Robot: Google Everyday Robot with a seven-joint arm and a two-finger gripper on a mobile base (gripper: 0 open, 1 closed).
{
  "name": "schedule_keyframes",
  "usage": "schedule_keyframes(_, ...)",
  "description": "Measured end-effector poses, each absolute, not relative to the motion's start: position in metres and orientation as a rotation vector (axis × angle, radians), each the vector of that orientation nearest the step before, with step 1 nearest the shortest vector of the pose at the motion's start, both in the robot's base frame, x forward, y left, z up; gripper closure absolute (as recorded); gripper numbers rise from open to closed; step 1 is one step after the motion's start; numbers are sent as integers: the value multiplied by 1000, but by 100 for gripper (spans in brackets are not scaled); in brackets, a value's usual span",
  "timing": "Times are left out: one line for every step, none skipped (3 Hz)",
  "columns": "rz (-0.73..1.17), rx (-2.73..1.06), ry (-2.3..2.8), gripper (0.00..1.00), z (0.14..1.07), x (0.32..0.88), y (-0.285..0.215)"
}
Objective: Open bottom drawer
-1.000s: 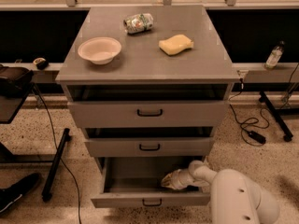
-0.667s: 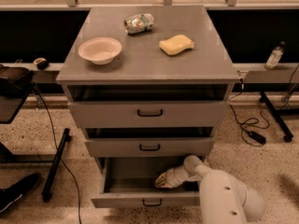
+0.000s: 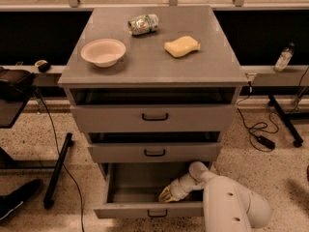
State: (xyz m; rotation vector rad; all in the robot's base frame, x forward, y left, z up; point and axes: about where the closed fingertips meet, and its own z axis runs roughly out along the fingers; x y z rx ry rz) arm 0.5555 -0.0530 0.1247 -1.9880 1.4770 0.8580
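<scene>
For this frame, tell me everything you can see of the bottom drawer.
The bottom drawer is grey, metal-looking, and the lowest of three in the cabinet. It stands pulled well out and level, showing a plain grey floor and side walls. Its slim front panel carries a small black loop handle at centre. The gripper reaches inside, low over the floor near the front panel; contact is unclear.

Matt grey bottom drawer (image 3: 124, 210), smooth plastic gripper (image 3: 164, 195) inside

The gripper (image 3: 165, 194) is sliding leftward inside the open bottom drawer (image 3: 125, 210), drawing closer to its front panel, while the white arm (image 3: 231, 207) is following it across
</scene>
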Motion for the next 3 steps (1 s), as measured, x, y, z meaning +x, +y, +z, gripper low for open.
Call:
schedule_keyframes(913, -1905, 1638, 100, 133, 524, -83)
schedule_keyframes(912, -1895, 1654, 100, 134, 522, -86)
schedule_keyframes(916, -1862, 1716, 100, 139, 506, -93)
